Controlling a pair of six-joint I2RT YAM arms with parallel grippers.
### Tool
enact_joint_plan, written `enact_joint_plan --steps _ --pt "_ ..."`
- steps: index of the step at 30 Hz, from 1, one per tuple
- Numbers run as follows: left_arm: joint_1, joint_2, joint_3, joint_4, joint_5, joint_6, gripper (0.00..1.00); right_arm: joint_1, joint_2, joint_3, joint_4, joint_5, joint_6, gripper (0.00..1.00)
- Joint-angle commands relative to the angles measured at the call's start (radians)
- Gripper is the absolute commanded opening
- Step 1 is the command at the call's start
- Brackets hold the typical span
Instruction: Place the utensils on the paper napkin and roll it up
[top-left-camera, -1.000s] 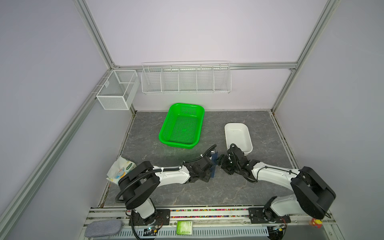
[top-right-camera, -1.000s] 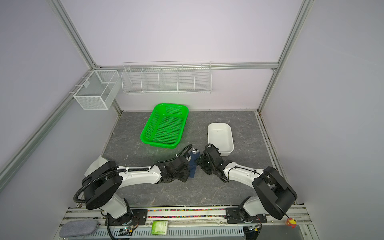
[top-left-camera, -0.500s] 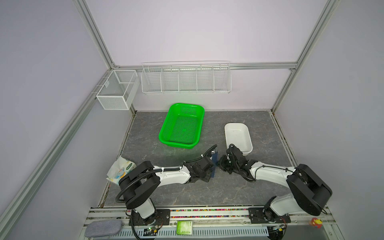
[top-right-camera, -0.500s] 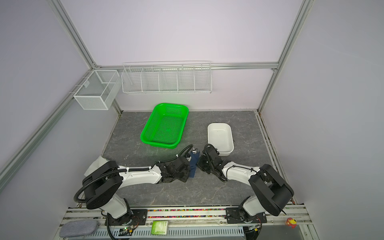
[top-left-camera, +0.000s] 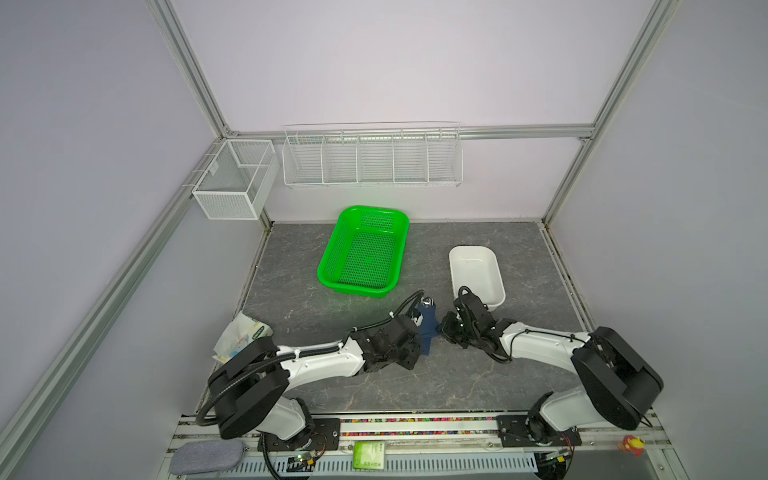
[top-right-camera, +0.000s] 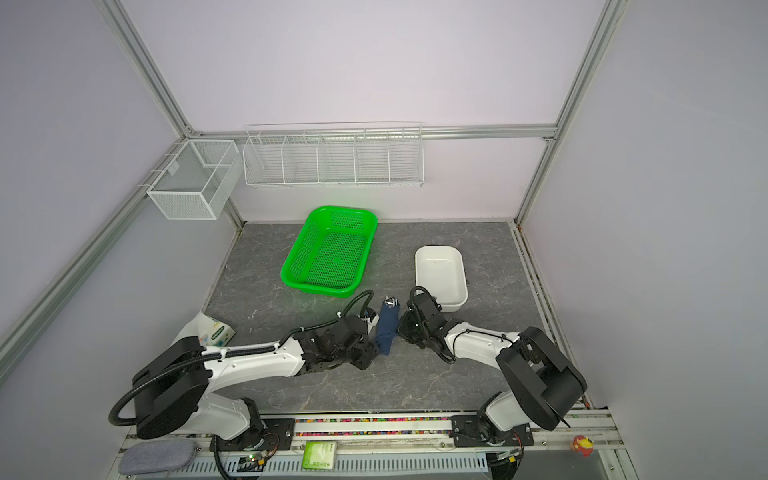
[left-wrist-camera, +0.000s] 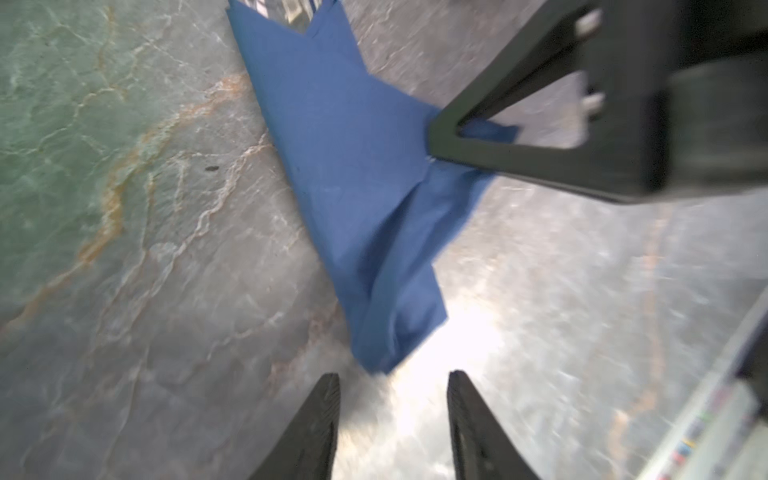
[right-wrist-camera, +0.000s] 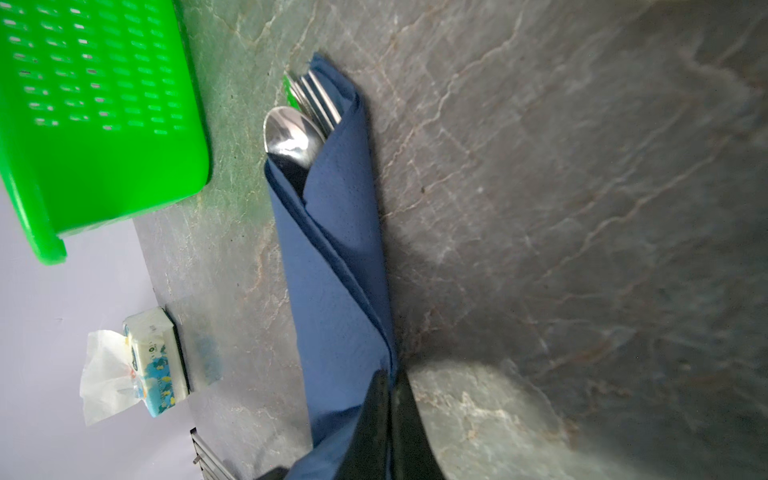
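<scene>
The paper napkin (top-left-camera: 427, 332), rolled into a narrow blue bundle, lies front-middle on the tabletop (top-left-camera: 478, 382), with the utensils (right-wrist-camera: 299, 120) poking from its far end. The right gripper (right-wrist-camera: 390, 376) is pressed together on a flap at the roll's side. The left gripper (left-wrist-camera: 392, 378) stands spread just off the near end, holding nothing. Open stone runs to the right and front edges. The green basket (top-left-camera: 353, 290) and the white tray (top-left-camera: 476, 274), toward the back edge, show bare bottoms. A tissue pack (top-left-camera: 241, 338) sits at the left edge.
</scene>
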Motion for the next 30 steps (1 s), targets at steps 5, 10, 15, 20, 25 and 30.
enact_joint_plan --steps 5,10,15,20,25,30 --pt "0.071 -0.161 -0.089 0.132 0.058 -0.116 0.36 -0.006 0.016 -0.011 -0.027 0.030 -0.021 0.06" --pt "0.182 -0.059 -0.011 0.100 0.197 -0.196 0.25 -0.005 0.023 -0.012 -0.033 0.033 -0.026 0.06" --pt "0.188 0.062 0.088 0.064 0.277 -0.198 0.16 -0.005 0.042 -0.011 -0.022 0.027 -0.028 0.06" --pt "0.189 0.128 0.102 0.080 0.345 -0.200 0.06 -0.006 0.053 -0.011 -0.011 0.020 -0.025 0.06" --pt "0.188 0.151 0.077 0.094 0.387 -0.198 0.05 -0.005 0.053 -0.011 -0.012 0.022 -0.026 0.06" --pt "0.188 0.190 0.062 0.121 0.444 -0.186 0.04 -0.006 0.050 -0.013 -0.012 0.025 -0.026 0.06"
